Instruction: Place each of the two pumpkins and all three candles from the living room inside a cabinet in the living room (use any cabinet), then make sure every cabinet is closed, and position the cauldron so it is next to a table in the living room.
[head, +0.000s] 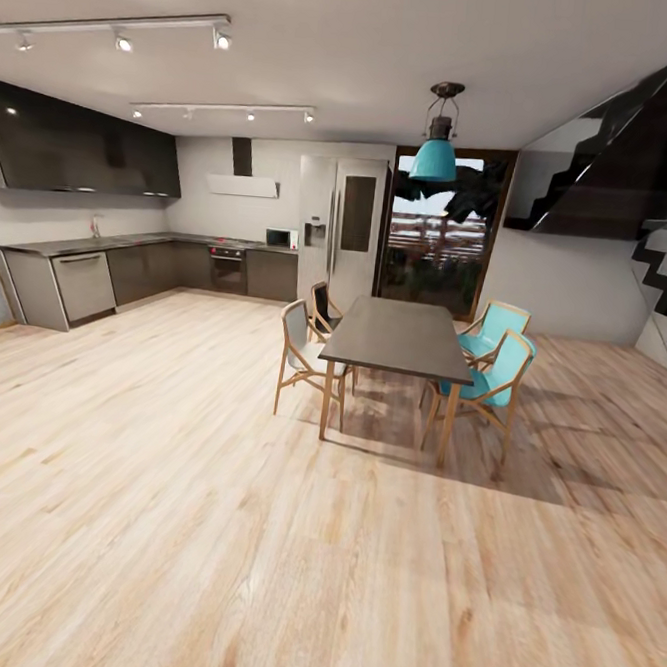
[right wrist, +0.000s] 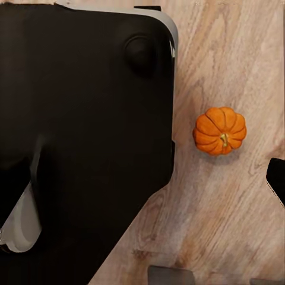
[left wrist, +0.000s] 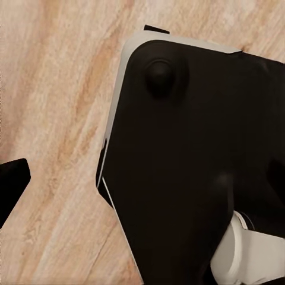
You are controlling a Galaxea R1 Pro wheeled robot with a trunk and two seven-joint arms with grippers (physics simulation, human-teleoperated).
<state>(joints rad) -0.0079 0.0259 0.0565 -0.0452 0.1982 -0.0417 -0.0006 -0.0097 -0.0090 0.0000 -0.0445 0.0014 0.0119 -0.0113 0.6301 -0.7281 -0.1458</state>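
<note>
On the wood floor (right wrist: 237, 53), one pumpkin (right wrist: 219, 130) beside the robot base (right wrist: 83, 119); both grippers' grip state perhaps unreadable.

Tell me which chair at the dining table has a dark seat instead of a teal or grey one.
The far chair on the dining table's left side, nearest the fridge.

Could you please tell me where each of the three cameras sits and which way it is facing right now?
Head view: on the head, facing forward across the wood floor to the dining table and kitchen.
Left wrist view: on the left arm, facing down at the robot's black base.
Right wrist view: on the right arm, facing down at the base and a pumpkin on the floor.
Both wrist views share base and floor.
</note>
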